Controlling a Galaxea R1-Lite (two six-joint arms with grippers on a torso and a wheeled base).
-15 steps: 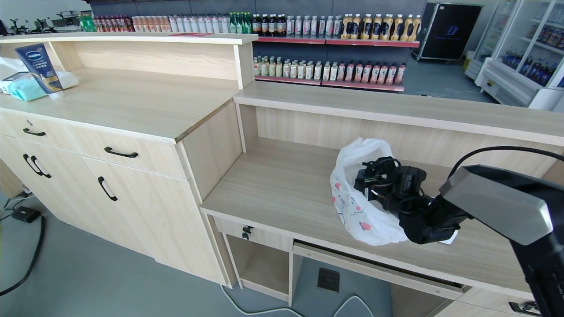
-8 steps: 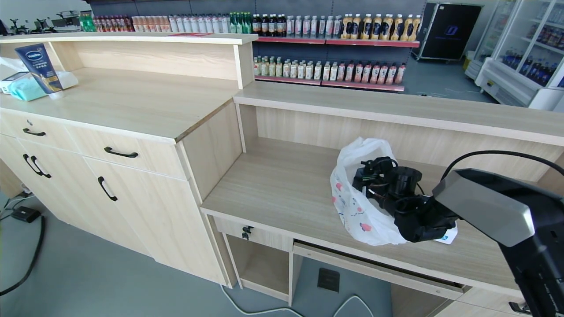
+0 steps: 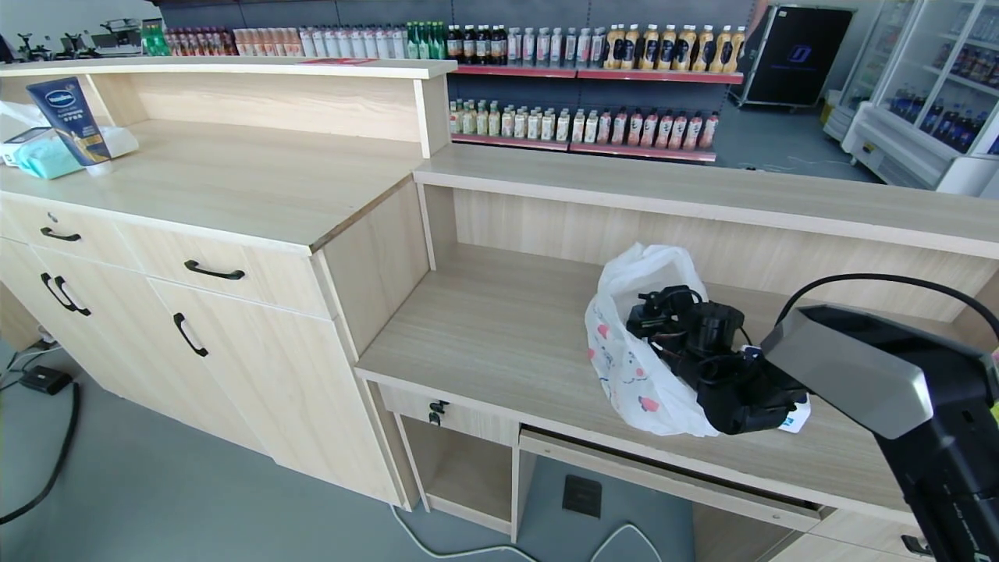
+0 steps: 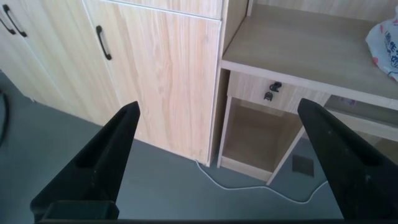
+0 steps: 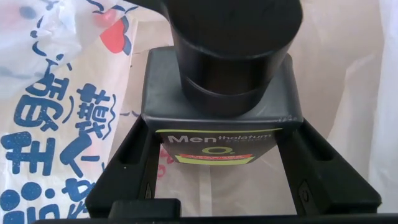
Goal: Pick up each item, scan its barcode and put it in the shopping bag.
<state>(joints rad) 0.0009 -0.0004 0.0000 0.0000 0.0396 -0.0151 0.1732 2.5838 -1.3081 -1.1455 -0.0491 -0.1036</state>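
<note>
The white shopping bag point(image 3: 634, 373) with red and blue print stands open on the lower desk point(image 3: 499, 336). My right gripper point(image 3: 662, 311) sits inside the bag's mouth. In the right wrist view the right gripper point(image 5: 221, 158) is shut on a dark grey bottle point(image 5: 221, 112) with a black pump top, surrounded by the bag's plastic point(image 5: 56, 118). My left gripper point(image 4: 217, 168) hangs open over the floor in front of the cabinet doors point(image 4: 161, 68), nothing between its fingers. A blue tube point(image 3: 69, 119) and a teal pack point(image 3: 43, 158) remain on the far left of the upper counter.
The upper counter point(image 3: 234, 183) steps down to the desk beside a side panel point(image 3: 378, 265). A raised ledge point(image 3: 702, 195) runs behind the bag. A white and blue item point(image 3: 792, 422) pokes out under my right arm. Cables point(image 3: 437, 538) lie on the floor.
My right arm has sunk slightly and edged toward the bag, with the gripper staying in the bag's mouth. The white and blue item under the arm has stayed in sight.
</note>
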